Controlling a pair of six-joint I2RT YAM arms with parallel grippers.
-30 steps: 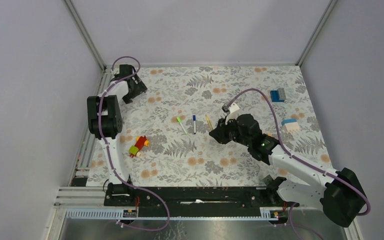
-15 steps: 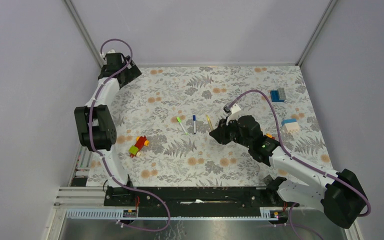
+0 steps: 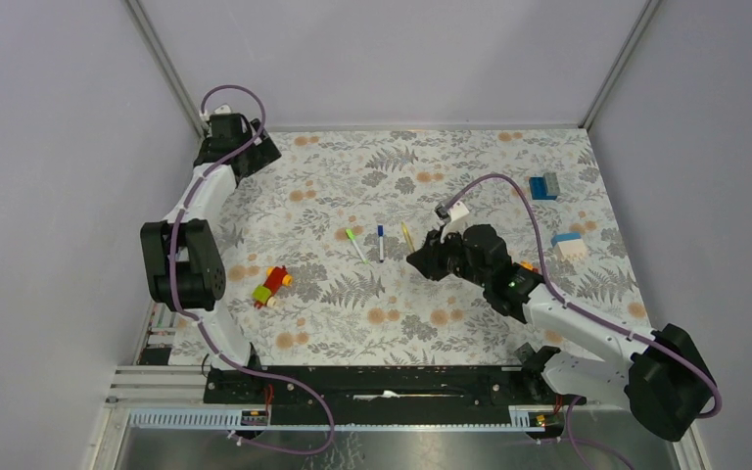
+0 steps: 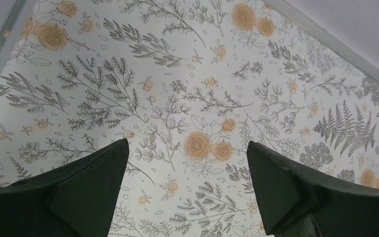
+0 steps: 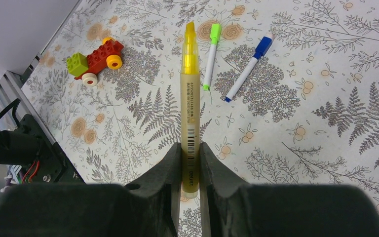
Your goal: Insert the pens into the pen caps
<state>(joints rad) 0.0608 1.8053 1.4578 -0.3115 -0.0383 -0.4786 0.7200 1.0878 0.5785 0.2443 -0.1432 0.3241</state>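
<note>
My right pincer (image 5: 190, 148) is clamped on the yellow pen (image 5: 189, 98) — it points toward the green cap (image 5: 215, 32); left pincer (image 4: 186, 144) wide open, empty.

Floral tabletop (image 3: 470, 166) between pale grey walls (image 3: 49, 196)

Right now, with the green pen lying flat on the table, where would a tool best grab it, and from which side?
Probably the white middle of the green pen, coming straight down from above and closing across its thin width. It lies flat, so only its long sides are free, and the gap to the blue pen leaves room on that side.
</note>
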